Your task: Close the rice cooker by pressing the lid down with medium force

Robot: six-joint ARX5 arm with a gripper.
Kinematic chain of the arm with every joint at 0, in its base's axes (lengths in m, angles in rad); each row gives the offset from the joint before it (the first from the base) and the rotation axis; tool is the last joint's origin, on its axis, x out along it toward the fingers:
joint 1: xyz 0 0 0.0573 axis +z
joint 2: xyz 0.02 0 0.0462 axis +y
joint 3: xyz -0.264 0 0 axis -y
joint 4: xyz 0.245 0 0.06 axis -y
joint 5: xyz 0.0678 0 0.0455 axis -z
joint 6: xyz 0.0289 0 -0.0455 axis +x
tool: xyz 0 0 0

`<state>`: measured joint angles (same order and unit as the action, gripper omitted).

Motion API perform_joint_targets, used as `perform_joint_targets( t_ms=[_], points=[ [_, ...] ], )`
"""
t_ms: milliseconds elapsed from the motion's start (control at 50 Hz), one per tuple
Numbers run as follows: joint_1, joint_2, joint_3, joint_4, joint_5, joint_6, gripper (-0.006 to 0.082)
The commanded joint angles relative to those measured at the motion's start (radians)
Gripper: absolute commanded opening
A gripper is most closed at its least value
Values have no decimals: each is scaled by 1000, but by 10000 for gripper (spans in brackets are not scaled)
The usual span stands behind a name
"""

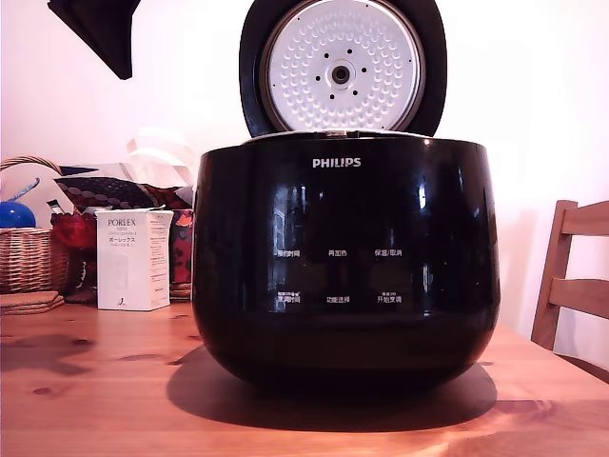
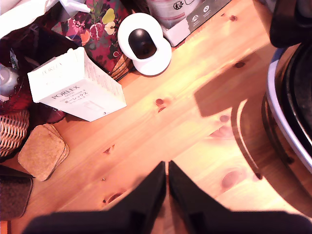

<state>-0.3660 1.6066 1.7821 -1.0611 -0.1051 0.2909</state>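
While the lid [image 1: 343, 67] stands raised, end effector [image 2: 167, 170] closed and empty, PORLEX box [image 2: 73, 85], coasters [image 2: 43, 151] nearby

Lid [image 1: 343, 67] top cropped — chair [image 1: 576, 276] half cut.

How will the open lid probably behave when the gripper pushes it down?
The lid looks rigid, so it should likely swing on its rear hinge without bending. Its glossy black shell may be slippery. The wide rice cooker probably will not tip.
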Motion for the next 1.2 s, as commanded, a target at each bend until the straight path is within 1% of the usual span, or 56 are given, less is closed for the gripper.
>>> perform_joint_targets(
  t_ms=[0,260,320,340,560,800,960,1180],
  points=[
    [42,-4,3,20,0,-4,-21],
    [42,-4,3,73,-1,6,-21],
    [42,-4,3,116,-1,6,-21],
    [42,-4,3,133,-1,35,-21],
    [43,-4,7,325,10,76,-21],
    [43,-4,8,464,143,95,-21],
    [43,-4,14,539,200,94,-21],
    [42,6,52,607,271,78,-21]
  ],
)
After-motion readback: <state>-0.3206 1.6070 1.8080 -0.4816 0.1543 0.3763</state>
